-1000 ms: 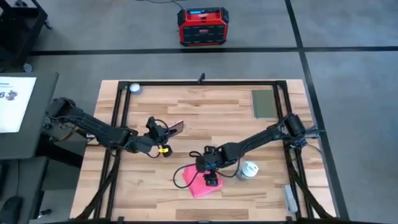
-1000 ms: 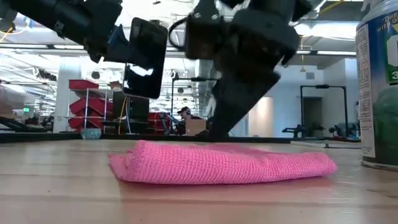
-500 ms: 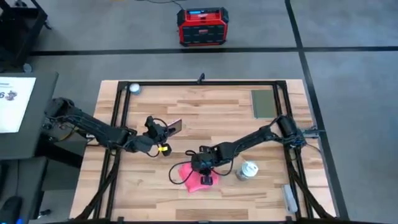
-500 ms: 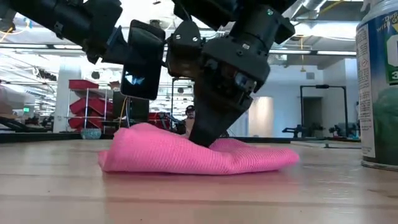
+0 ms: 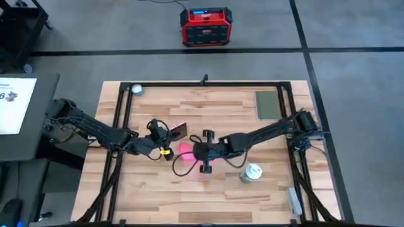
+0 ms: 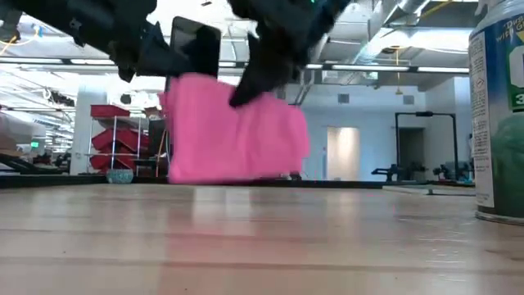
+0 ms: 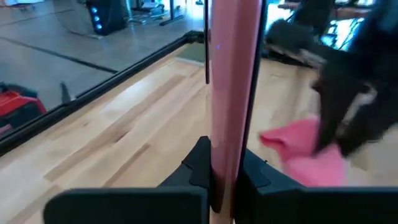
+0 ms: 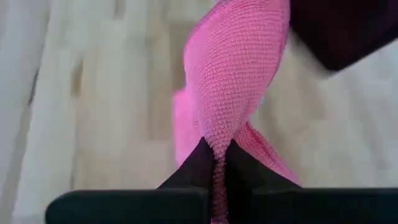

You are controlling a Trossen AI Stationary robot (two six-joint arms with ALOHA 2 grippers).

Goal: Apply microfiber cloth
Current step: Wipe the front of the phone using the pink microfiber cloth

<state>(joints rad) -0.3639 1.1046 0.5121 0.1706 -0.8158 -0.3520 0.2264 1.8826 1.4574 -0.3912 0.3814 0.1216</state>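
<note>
Pink cloth goes up to meet the phone

Pink and soft, the cloth (image 5: 185,151) hangs in the air above the wooden counter (image 5: 221,113), near its middle. Going left to right, first comes the left pincer (image 7: 225,177). It is shut tight on the thin edge of the phone (image 7: 231,81) and holds it standing up off the counter. Just beside the phone is the cloth. The right pincer (image 8: 214,163) has pinched it at a fold, and the rest of the cloth droops down loose and does not touch the wood. Farther right a can (image 5: 252,172) stands on the counter, and a green pad (image 5: 267,104) lies well apart at the far edge.

I think the step now is to bring the cloth onto the dark face of the phone. To do it well, the right arm should move slowly, so the floppy cloth does not swing away or slip out. The flat part of the cloth should land on the glass, not the hard pincer. The left arm should keep the phone steady.

The cloth looks bumpy and knitted, thin and full of creases. The phone is stiff and smooth, with a pale pink rim. The counter is made of light wood planks.
</note>
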